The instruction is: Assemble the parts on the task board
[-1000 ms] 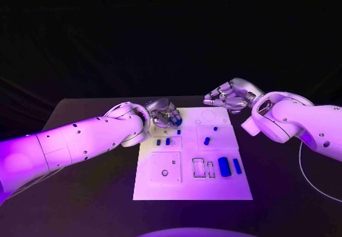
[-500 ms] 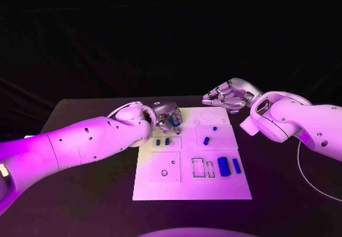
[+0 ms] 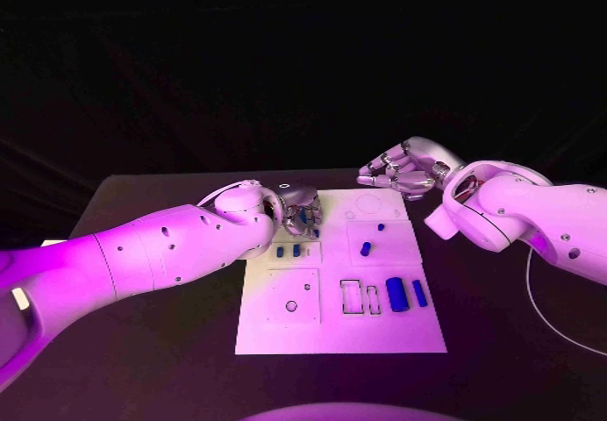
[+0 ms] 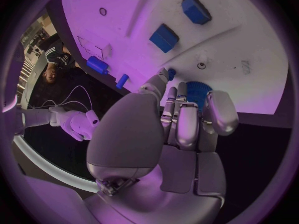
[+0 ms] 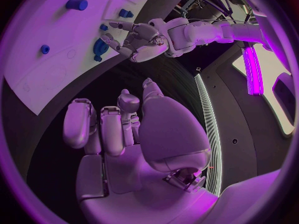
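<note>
The white task board [image 3: 341, 338] lies mid-table. My left hand [image 3: 298, 210] is over its far left corner, thumb and finger tips at a small blue piece, and beyond them on the board lies a blue ribbed round part [image 4: 198, 92], which also appears as the blue round part [image 5: 99, 47] under that left hand [image 5: 140, 40]. On the board are two small blue blocks [image 3: 289, 252], a blue peg [image 3: 380, 226], a short blue piece [image 3: 366, 249], a thick blue cylinder [image 3: 397, 295] and a thin blue bar [image 3: 420, 294]. My right hand [image 3: 403, 171] hovers past the far right corner, fingers curled in, holding nothing.
Two empty rectangular slots [image 3: 360, 299] sit left of the thick cylinder, and a small hole [image 3: 291, 307] marks the near left panel. A round outline [image 3: 369, 205] lies at the far right corner. Dark table [image 3: 152, 351] surrounds the board.
My left forearm has rolled and the hand has edged right and a little nearer, in over the board; the blue round part stays on the board. The right hand has hardly moved.
</note>
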